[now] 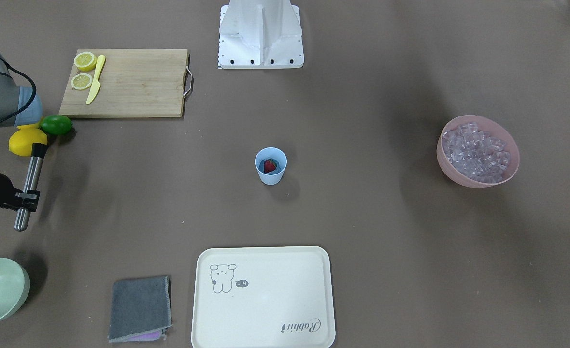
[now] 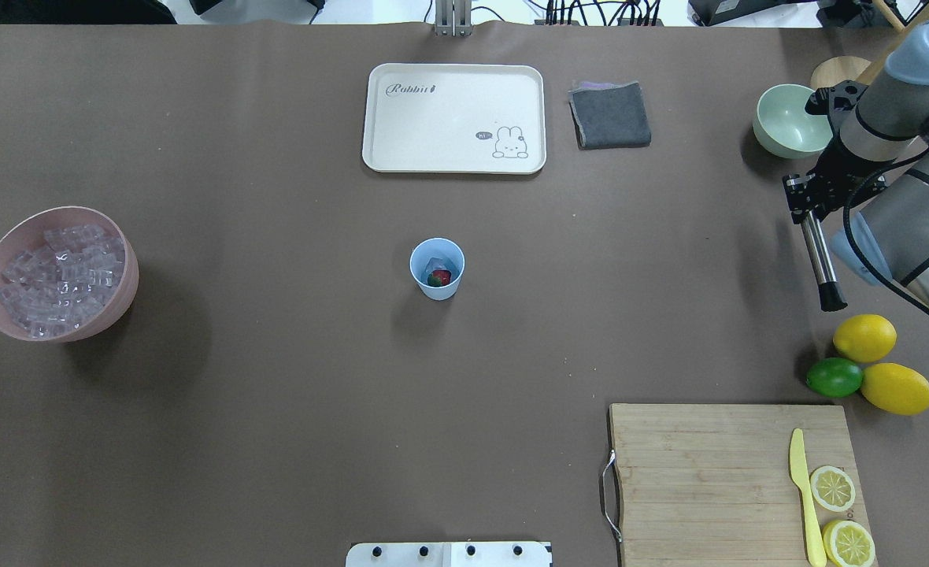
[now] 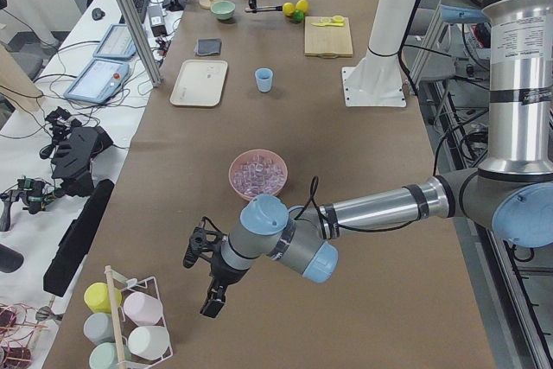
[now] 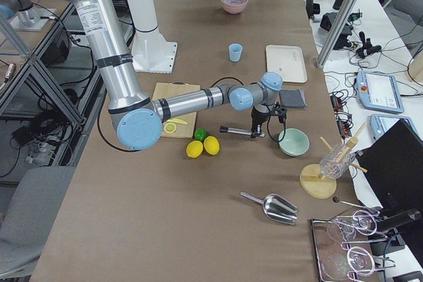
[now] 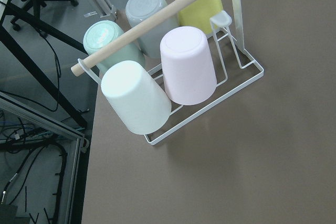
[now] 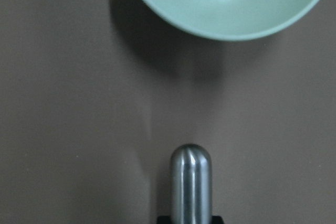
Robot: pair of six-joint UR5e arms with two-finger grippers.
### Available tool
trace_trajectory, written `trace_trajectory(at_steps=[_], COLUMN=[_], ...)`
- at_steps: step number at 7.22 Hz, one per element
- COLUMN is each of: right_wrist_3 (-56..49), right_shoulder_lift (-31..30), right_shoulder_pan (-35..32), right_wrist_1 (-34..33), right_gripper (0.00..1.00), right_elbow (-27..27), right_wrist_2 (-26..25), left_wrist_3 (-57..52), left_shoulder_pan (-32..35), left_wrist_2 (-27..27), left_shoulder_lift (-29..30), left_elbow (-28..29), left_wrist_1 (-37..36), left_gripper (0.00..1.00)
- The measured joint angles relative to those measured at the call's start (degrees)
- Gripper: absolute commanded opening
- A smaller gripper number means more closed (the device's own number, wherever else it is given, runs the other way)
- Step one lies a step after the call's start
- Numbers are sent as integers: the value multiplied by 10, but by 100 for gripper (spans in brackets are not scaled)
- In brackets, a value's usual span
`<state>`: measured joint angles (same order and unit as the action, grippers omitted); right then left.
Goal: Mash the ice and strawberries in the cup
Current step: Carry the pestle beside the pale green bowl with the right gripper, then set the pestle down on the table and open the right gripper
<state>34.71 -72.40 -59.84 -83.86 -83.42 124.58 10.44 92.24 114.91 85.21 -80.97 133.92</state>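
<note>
Gripping one muddler (image 1: 33,170), right pincer (image 1: 26,195), one strawberry (image 1: 269,166), one cup (image 1: 271,179)

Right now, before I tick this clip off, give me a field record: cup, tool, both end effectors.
cup: upright, mid-table, no arm near
contents: one strawberry, some ice
spare ice: piled in pink bowl
muddler: held level, near pale green bowl
right end effector: shut on muddler
left end effector: by cup rack; open

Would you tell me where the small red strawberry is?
The red strawberry sits inside the light-blue plastic cup, mid-table in the overhead view, below the cream tray.
</note>
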Motion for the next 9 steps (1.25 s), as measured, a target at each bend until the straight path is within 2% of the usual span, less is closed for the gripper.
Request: trace_trajectory(at_steps=[4, 5, 6, 9], right_wrist_3=[5, 6, 6, 23], right_shoulder_lift=[31, 35, 36, 33], right_shoulder_pan=[14, 14, 15, 20], right_wrist_1=[27, 28, 28, 46], right_gripper=[0, 46, 99, 100], right_elbow=[46, 51, 53, 55], right_wrist_2=[9, 9, 9, 5], left_wrist_3=[1, 2, 2, 2], left_shoulder_pan=[-12, -13, -13, -14], left_wrist_2=[-3, -3, -3, -3], left_shoulder_lift=[18, 19, 20, 21], left_elbow=[14, 15, 15, 15], left_wrist_1=[-1, -2, -2, -2], left_gripper=[98, 98, 98, 98])
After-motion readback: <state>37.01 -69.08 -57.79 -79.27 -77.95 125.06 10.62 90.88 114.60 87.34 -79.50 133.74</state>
